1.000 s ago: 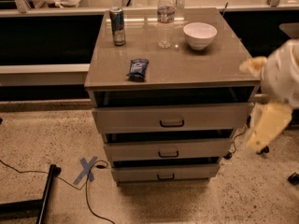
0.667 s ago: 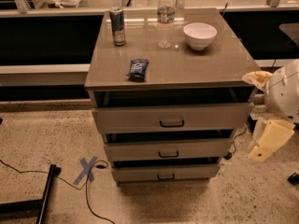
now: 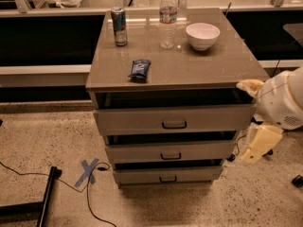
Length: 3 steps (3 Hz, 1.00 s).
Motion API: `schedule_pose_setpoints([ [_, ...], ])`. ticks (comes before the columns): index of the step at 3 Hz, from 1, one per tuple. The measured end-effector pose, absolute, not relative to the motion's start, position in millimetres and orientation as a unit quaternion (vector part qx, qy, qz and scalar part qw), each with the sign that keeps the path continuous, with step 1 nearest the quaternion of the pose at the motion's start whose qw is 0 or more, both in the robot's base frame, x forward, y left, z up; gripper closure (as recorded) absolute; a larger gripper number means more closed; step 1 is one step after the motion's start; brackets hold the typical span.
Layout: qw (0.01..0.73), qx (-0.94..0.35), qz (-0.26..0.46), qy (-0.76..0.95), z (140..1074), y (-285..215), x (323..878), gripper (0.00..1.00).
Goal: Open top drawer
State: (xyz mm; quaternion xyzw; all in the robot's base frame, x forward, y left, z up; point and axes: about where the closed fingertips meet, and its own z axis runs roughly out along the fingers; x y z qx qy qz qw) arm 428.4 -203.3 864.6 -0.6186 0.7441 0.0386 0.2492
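Camera view: the pincer (image 3: pixel 259 143), its state untellable, is held right of the top drawer (image 3: pixel 137 119), so its handle (image 3: pixel 174 124) is ungrasped

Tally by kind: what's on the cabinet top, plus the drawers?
Drawers: 3 (top drawer, middle drawer, bottom drawer)
Can: 1
Water bottle: 1
Bowl: 1
Snack packet: 1
Total: 7
Gripper: right of the cabinet, away from the handles.

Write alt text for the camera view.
A cream pincer hangs right of a grey-beige cabinet, off the black loop handle of its wide top drawer. A can, clear bottle, white bowl and dark packet sit on top.
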Motion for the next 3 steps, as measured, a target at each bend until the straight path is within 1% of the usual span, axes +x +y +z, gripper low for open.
schedule_pose_setpoints([
  [2, 0.279, -0.63, 0.052, 0.723, 739.5, -215.4, 481.4, 0.0],
  [3, 0.279, -0.63, 0.052, 0.723, 739.4, -215.4, 481.5, 0.0],
])
